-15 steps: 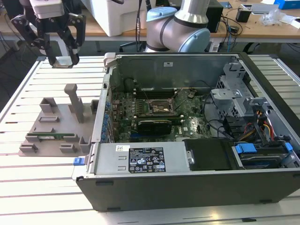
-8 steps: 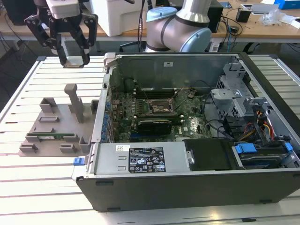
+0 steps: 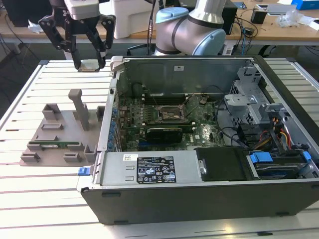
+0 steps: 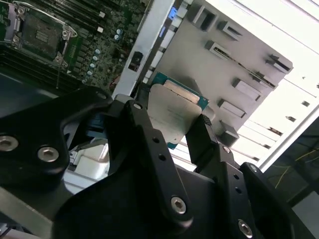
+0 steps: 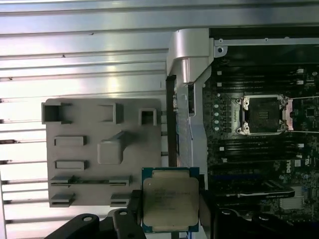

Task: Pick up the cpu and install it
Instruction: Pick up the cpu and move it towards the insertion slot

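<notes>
Cpu [image 5: 170, 199] pinched in end effector [image 3: 90, 65]; exterior view shows it above table [image 3: 25, 99].

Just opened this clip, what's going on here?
The arm's gripper is shut on the cpu, gripping two opposite edges and holding it off the slatted table. It hangs outside the open computer case, to the exterior view's left, near the grey parts holder. The motherboard socket looks empty, so the chip is picked up but not installed.
</notes>
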`<state>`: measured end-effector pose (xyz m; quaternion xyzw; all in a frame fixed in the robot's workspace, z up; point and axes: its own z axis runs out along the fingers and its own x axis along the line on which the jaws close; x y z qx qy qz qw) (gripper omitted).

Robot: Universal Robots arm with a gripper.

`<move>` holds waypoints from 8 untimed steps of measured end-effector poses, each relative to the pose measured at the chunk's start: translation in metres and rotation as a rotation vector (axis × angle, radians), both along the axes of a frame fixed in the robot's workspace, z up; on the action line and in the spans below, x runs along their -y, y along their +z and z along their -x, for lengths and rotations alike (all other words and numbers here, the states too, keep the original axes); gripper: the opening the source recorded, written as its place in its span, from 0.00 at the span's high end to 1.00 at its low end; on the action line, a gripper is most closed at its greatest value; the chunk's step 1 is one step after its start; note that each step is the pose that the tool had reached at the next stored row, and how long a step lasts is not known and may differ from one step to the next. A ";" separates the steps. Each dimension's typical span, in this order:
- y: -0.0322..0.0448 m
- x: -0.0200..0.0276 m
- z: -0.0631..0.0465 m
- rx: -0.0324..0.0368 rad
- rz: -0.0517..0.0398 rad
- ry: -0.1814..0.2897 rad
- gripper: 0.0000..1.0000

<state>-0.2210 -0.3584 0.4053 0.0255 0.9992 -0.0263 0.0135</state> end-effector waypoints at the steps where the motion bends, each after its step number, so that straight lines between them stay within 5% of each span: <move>1: 0.0000 0.0000 -0.002 -0.0001 0.0000 0.000 0.46; 8: 0.0000 0.0000 -0.022 0.0000 0.0000 0.000 0.46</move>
